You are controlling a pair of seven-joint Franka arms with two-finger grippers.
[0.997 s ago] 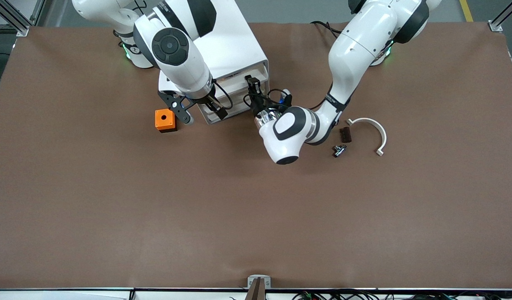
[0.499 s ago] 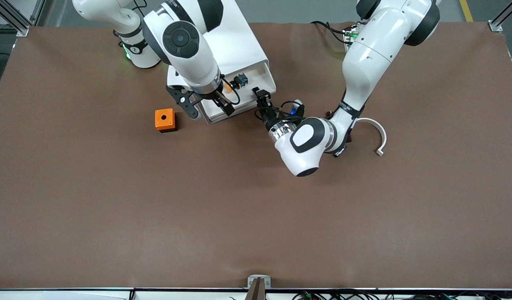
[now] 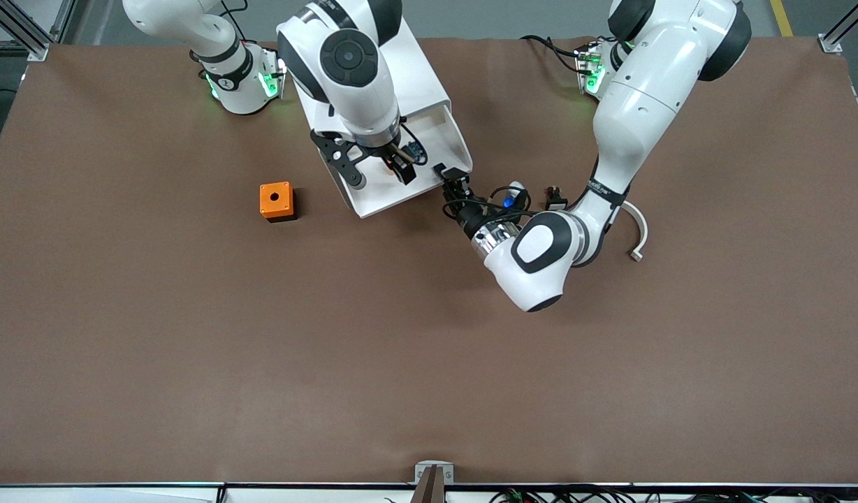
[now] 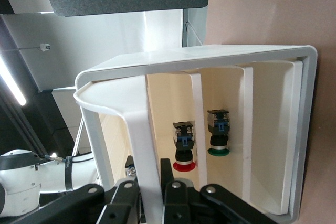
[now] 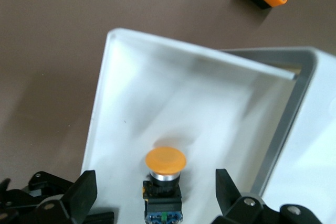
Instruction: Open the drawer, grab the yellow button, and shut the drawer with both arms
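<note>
Gleaming white against a brown table (image 3: pixel 191 349): drawer (image 3: pixel 401 192) and cabinet (image 3: pixel 418 77). Showing an orange-yellow cap, black body and blue rear: button (image 5: pixel 165 174). Glowing red and green: caps of two more push-buttons (image 4: pixel 185 166) (image 4: pixel 218 151). Sitting bright orange: box (image 3: pixel 276 200). Curving white: bracket (image 3: pixel 638 234).

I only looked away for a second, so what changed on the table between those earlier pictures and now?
The left hand, shut on the front rim of the drawer, pulled it out of the white cabinet toward the front camera. The right hand, open, swung over the drawer, above the button inside. The orange box and white curved part stayed put.
</note>
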